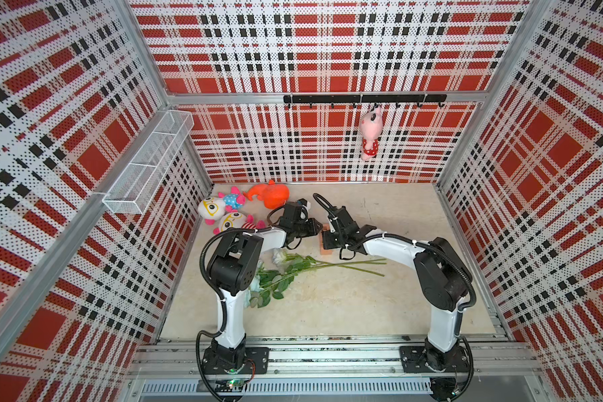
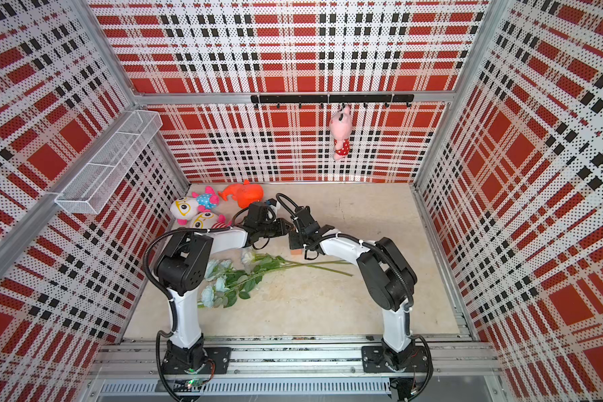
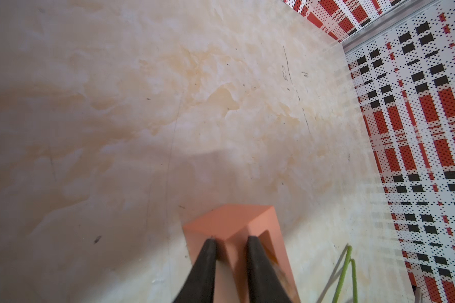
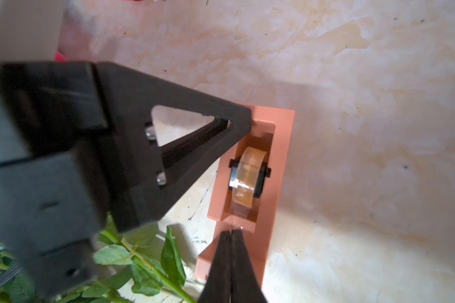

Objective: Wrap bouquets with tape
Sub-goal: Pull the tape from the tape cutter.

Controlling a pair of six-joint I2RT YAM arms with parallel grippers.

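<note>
TAPE MEETS ROSES: Two robot arms close in on a tape dispenser (image 1: 327,251) near the middle of the table. From above their black wrists bury most of it, and only slivers of orange show in both top views. The left gripper (image 3: 231,240) is narrowed onto one end of the dispenser and holds it, with a dark finger (image 3: 208,259) on each side of an end wall. The right gripper (image 4: 230,232) has its jaws pressed flat together at the opposite, cutter end, where a clear strip runs down from the tape roll (image 4: 247,170). Whether that strip is pinched between the tips is too fine to make out. The left gripper's blurred body fills much of the right wrist view.

The bouquet (image 2: 239,278) lies flat on the table just beside the dispenser, on the side nearer the arm bases. Its blooms are toward the left arm and its thin stems (image 1: 357,265) point toward the right arm. In a top view the left arm's elbow covers some of the blooms.

The tabletop (image 1: 362,302) is a glossy, marble-patterned cream, scuffed with dark marks. Perforated panels in red, black and white plaid wall three sides. Plush toys (image 1: 223,209) huddle in the far left corner. A pink plush (image 1: 371,134) hangs from a black hook rail (image 1: 362,99) on the back wall, and a white wire basket (image 1: 147,163) is fixed to the left wall.
</note>
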